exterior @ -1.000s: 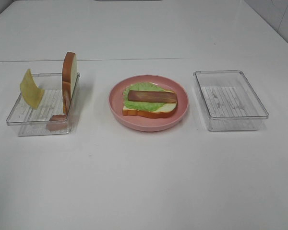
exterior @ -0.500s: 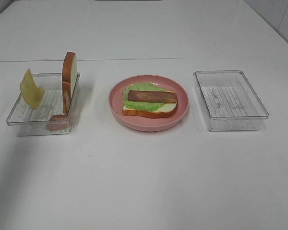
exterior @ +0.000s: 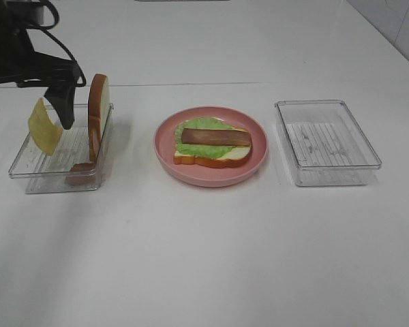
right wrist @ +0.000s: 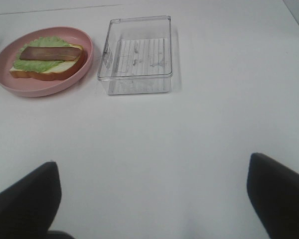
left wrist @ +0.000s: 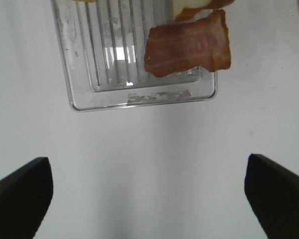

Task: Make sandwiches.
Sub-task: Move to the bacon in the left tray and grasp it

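Since the half-built sandwich [exterior: 212,145] on the round pink plate [exterior: 211,182] shows only a brown-crusted white bread slice [exterior: 228,160], ruffled green lettuce leaf [exterior: 204,125] and flat brown meat strip [exterior: 216,137], cheese looks the likely next layer. Jaws spread wide and holding nothing, the left gripper [exterior: 28,114] hovers short of the thin, curved yellow cheese slice [exterior: 44,129] leaning in the ribbed clear plastic tray [exterior: 27,172]. It should pinch the flat faces near the top edge, clear of the upright second bread slice [exterior: 98,109]. The right gripper [right wrist: 152,199] is likewise spread wide, idle.

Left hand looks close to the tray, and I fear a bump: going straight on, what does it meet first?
Likely the bare table just short of the clear tray's end wall, not the meat strip; the left hand is open, depth unclear.
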You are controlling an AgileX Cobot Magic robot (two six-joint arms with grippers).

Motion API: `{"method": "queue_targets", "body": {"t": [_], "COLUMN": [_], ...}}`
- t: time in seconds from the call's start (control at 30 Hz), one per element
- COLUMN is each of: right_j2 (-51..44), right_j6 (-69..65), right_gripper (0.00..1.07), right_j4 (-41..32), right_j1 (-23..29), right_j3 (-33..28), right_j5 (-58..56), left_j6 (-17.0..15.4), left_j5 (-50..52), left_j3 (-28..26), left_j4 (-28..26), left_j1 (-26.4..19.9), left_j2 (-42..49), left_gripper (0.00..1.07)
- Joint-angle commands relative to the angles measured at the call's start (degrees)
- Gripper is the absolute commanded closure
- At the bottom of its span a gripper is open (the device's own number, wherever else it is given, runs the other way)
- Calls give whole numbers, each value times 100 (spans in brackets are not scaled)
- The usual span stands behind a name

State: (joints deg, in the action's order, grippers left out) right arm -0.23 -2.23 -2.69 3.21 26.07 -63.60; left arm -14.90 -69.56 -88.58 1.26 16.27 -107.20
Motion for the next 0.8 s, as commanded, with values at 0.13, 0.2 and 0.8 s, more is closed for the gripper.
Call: {"method": "queue_targets", "body": {"t": [0.13, 0.2, 0.8], "right_j2": [-183, -183, -115], "right_j6": [40, 40, 40], "right_gripper": [14, 14, 14], "right_j4": [23, 23, 23], "right_j1": [-17, -17, -17], "right_j3": [-17, -17, -17], "right_j5": [63, 63, 63], "left_j6": [-218, -229, -212], "left_j5": [378, 625, 1644], "left_j3": [-103, -103, -103], "left_j4": [-229, -258, -292], "left_j1": [241, 304, 413], "left_j2": [-493, -584, -1197], "left_gripper": [4, 4, 16]}}
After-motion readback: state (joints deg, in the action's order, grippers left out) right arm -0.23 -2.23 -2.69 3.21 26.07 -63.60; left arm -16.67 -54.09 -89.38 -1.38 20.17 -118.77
